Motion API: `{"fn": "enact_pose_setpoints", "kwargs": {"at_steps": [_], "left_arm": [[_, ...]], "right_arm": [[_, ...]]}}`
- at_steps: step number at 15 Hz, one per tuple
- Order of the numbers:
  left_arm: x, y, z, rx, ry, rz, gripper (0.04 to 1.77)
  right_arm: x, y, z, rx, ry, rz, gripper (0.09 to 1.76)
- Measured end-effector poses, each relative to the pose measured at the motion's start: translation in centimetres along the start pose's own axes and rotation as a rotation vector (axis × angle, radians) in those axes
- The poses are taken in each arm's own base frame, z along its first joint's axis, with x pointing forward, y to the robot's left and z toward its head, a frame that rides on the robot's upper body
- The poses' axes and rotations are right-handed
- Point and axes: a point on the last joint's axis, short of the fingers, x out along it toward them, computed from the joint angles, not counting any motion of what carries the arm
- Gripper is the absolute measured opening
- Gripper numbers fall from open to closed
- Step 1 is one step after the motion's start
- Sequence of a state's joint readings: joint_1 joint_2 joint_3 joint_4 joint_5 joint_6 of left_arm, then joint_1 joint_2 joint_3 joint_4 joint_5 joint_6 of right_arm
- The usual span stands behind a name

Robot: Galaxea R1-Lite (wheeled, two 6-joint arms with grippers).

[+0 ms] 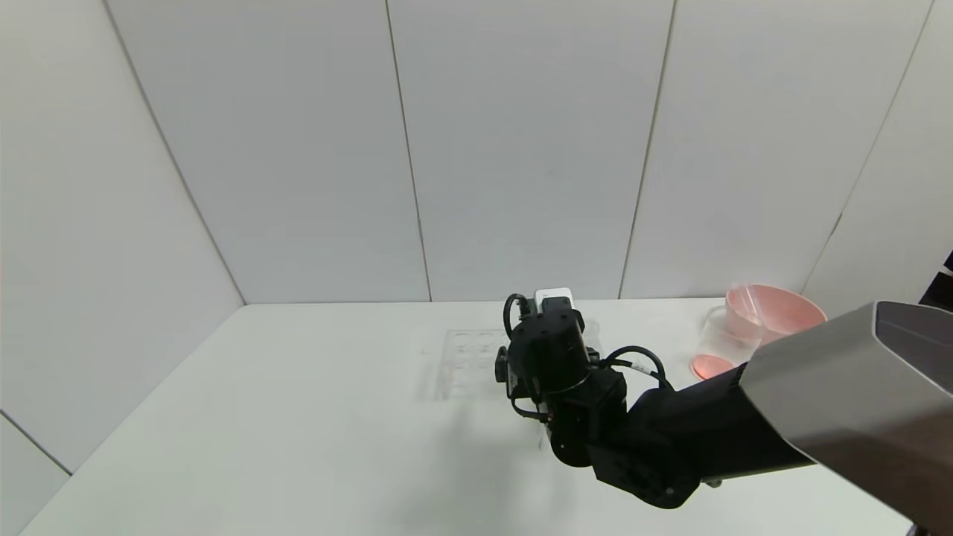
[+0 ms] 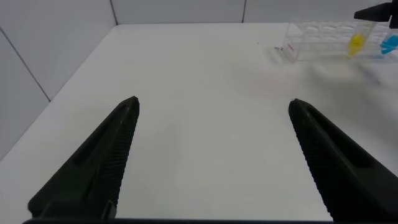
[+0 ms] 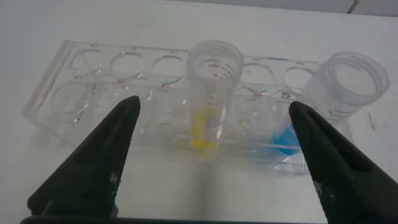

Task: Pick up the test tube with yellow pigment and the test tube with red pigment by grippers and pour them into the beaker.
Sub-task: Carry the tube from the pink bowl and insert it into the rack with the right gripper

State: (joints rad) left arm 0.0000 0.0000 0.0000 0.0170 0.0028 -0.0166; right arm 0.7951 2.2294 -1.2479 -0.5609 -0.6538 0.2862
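Hanging above the clear rack (image 3: 180, 99), the right claw (image 3: 214, 155) stands wide apart around the test tube with yellow pigment (image 3: 211, 93) at frame centre, not touching it.

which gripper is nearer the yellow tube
Right. The right gripper hangs open directly over the clear yellow-tipped test tube in its rack; the left gripper sits far off over bare table.

You see the test tube with yellow pigment (image 3: 211, 93) standing upright in the clear rack, mouth open, yellow liquid at its bottom. At the table's far right, the clear beaker (image 1: 721, 344) stands upright with reddish liquid in its base.
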Motion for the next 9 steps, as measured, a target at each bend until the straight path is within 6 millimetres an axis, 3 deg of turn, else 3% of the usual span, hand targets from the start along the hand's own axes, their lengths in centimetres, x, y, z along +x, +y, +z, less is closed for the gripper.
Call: {"fn": "enact_pose_setpoints", "kwargs": {"at_steps": [9], "left_arm": [[0.0, 0.0, 0.0, 0.000, 0.000, 0.000, 1.72]], "right_arm": [[2.4, -0.1, 0.1, 0.015, -0.010, -0.002, 1.71]]}}
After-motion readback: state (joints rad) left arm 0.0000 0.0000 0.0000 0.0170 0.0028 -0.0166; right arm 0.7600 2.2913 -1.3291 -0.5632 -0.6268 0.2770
